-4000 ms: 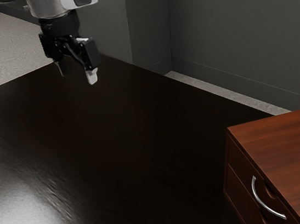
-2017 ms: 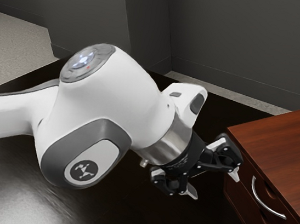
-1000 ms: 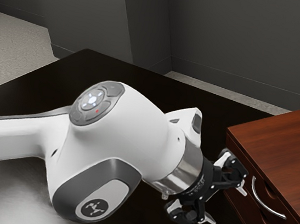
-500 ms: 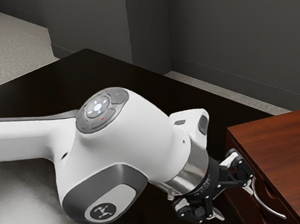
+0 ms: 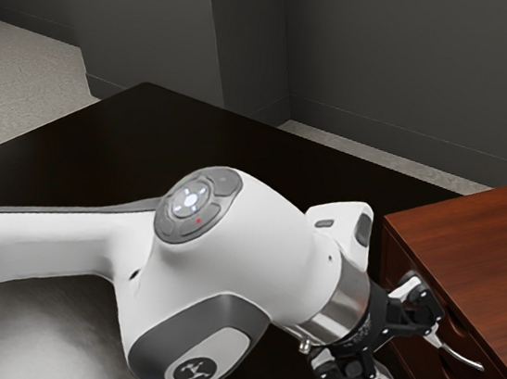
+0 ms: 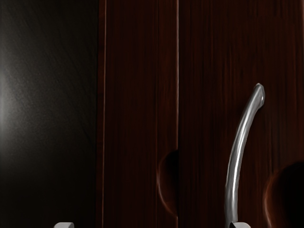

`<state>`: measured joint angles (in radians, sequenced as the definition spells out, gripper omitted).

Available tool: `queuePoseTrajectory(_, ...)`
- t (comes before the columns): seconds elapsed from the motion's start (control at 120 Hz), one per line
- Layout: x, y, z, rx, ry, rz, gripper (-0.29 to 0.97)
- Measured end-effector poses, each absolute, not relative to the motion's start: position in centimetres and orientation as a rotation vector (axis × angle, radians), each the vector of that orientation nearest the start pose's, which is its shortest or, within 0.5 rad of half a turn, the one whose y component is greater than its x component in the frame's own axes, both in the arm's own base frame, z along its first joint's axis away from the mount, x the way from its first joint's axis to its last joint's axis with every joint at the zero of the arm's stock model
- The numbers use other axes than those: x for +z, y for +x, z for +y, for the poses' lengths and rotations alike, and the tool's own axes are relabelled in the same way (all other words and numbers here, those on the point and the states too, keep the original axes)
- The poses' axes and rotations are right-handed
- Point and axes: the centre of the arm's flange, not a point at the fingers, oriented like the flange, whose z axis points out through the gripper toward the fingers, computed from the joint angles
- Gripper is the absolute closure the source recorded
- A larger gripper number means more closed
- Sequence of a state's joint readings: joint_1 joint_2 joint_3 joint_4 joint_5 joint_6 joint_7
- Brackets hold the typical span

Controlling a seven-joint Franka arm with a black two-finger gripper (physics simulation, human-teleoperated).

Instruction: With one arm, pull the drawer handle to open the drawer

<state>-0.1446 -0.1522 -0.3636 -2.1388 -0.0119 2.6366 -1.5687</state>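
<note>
Polished metal, the drawer handle (image 5: pixel 461 359) is a stiff, slick bowed bar on the dark-wood drawer (image 6: pixel 209 71) front at the exterior view's right. I judge it won't flex. My gripper (image 5: pixel 408 352) is spread apart, grasping nothing, with one fingertip just beside the bar; I'd clamp across its raised middle.

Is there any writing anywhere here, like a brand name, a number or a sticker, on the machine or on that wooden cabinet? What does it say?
No words or numbers can be read anywhere.
On the arm: a white emblem on a grey cover, a symbol and not letters.
On the arm's round cap: small lights, no text.
On the wooden cabinet and its metal handle: plain surfaces, no label.
</note>
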Motion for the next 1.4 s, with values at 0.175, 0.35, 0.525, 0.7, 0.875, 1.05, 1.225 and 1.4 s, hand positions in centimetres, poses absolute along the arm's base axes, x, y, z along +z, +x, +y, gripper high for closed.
queuePoseTrajectory(0.175,54.0,48.4,-27.9,0.48,2.22,1.29,0.3)
queuePoseTrajectory(0.35,54.0,49.3,-27.7,0.477,2.209,1.294,0.31)
queuePoseTrajectory(0.525,53.9,49.8,-27.6,0.478,2.198,1.291,0.32)
queuePoseTrajectory(0.7,53.2,50.1,-27.6,0.468,2.2,1.3,0.34)
queuePoseTrajectory(0.875,52.8,50.1,-27.6,0.459,2.203,1.307,0.38)
queuePoseTrajectory(1.05,53.2,49.9,-27.3,0.462,2.205,1.315,0.41)
queuePoseTrajectory(1.225,53.8,49.4,-26.7,0.445,2.205,1.344,0.43)
queuePoseTrajectory(1.4,54.3,48.8,-26.5,0.415,2.214,1.375,0.43)
